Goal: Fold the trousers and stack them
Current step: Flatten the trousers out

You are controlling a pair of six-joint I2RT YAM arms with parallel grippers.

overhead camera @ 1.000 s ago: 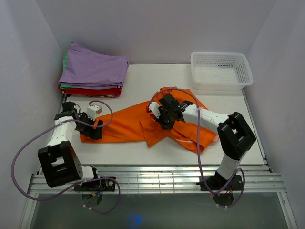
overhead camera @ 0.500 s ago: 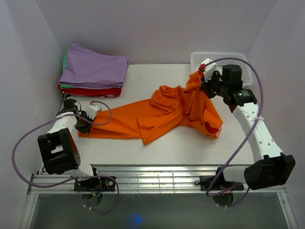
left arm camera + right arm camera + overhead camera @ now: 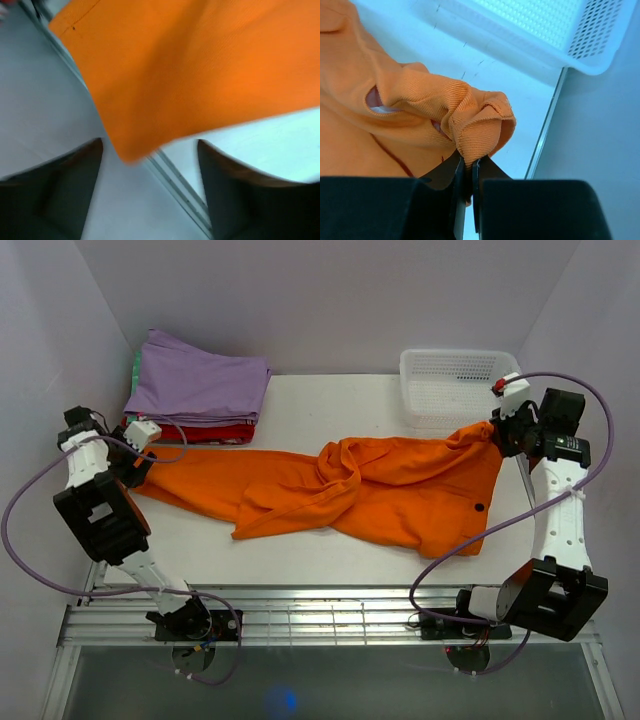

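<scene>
The bright orange trousers [image 3: 390, 490] lie stretched across the table, bunched in the middle. My right gripper [image 3: 500, 430] is at the right edge beside the basket, shut on a bunched fold of the trousers [image 3: 410, 95]. In the right wrist view, my right gripper [image 3: 468, 162] pinches the cloth between closed jaws. My left gripper [image 3: 137, 468] is at the far left, at the trouser-leg end. In the blurred left wrist view my left gripper [image 3: 150, 145] has its jaws wide apart, and the leg end [image 3: 190, 65] lies just beyond them, not pinched.
A stack of folded garments, lilac [image 3: 200, 380] on top and red [image 3: 190, 430] below, stands at the back left, close to my left gripper. A white mesh basket [image 3: 462, 388] stands at the back right and also shows in the right wrist view [image 3: 545, 25]. The enclosure walls are close on both sides.
My right gripper has carried its end of the trousers from the table's middle to the right edge. My left gripper has moved back and left. The trousers are now pulled out lengthwise.
</scene>
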